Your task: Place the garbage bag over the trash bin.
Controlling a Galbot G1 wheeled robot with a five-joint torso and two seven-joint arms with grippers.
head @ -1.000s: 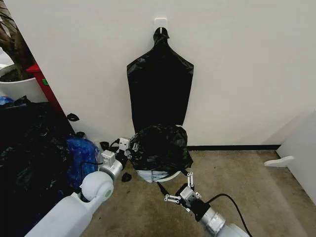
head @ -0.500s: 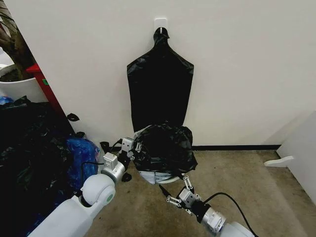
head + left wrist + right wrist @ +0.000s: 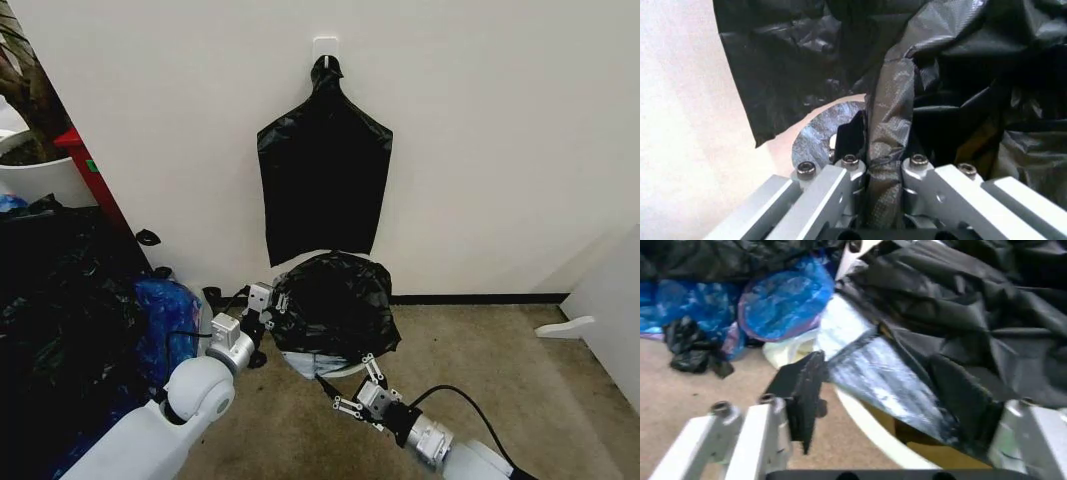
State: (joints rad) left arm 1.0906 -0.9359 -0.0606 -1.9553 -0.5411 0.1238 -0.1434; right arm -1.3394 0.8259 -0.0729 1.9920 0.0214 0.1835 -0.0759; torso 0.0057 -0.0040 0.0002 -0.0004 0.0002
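Black garbage bag (image 3: 335, 305) draped over trash bin (image 3: 322, 362); left gripper (image 3: 267, 305) clamps bag fold for tension, right gripper (image 3: 352, 390) wide apart, empty, near rim.

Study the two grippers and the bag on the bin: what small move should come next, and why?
Probably the right gripper should close on the garbage bag edge between its open fingers and draw it down. The left gripper already pinches the bag's left side, but the trash bin rim shows white and uncovered at the front.
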